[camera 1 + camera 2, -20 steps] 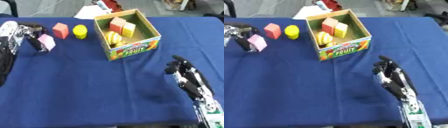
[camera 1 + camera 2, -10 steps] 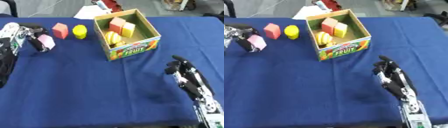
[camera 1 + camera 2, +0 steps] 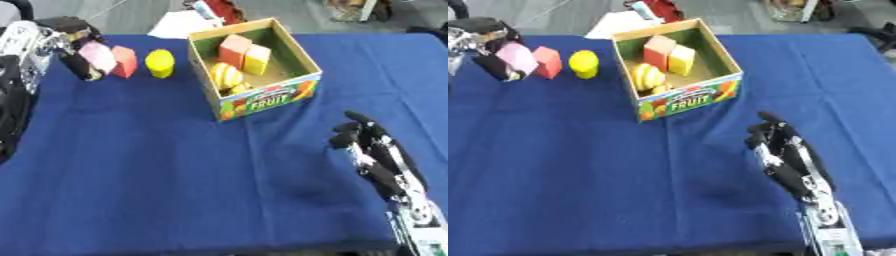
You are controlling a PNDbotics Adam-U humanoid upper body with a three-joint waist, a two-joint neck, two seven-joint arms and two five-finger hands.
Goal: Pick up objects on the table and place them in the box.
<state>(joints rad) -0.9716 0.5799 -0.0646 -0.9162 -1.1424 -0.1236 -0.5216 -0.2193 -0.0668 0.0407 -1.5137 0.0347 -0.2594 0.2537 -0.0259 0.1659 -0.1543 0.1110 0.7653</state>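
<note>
Near the desk's (image 3: 175, 190) far left corner, the left hand (image 3: 66, 42) has its fingers curled round a pink block (image 3: 96, 55), held tilted, its long axis leaning up and away to the left. Just beside it stands a red block (image 3: 124, 61), then a yellow cylinder (image 3: 160, 63), upright. The box (image 3: 262, 102), turned askew, sits near the far edge, holding a red block, a yellow block and a striped yellow fruit. The right hand (image 3: 376, 155) rests relaxed, fingers up, near the near right corner.
</note>
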